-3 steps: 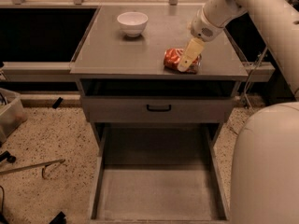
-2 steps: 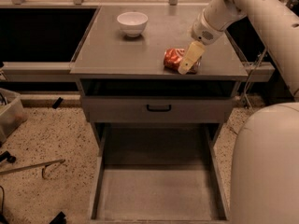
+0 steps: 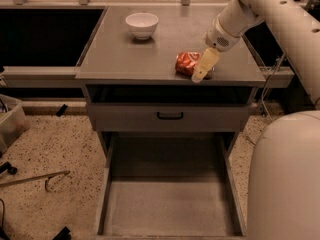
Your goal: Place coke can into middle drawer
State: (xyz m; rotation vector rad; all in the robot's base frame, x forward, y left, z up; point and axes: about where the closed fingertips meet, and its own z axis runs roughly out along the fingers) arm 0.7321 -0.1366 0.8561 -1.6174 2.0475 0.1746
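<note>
Coke can: one, lying on its side on the worktop, right of the single white bowl and nearer the front edge. Its long axis ran roughly left-right. It was red-orange and dented, with white lettering. One pincer sat at its right end; it was open, not gripping. One open drawer lay below.

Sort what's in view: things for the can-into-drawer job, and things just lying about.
Job: coke can, lying on the cabinet top; gripper, at the can; middle drawer, pulled open below.
Lying about: white bowl; closed drawer front; hooked rod on the floor.
</note>
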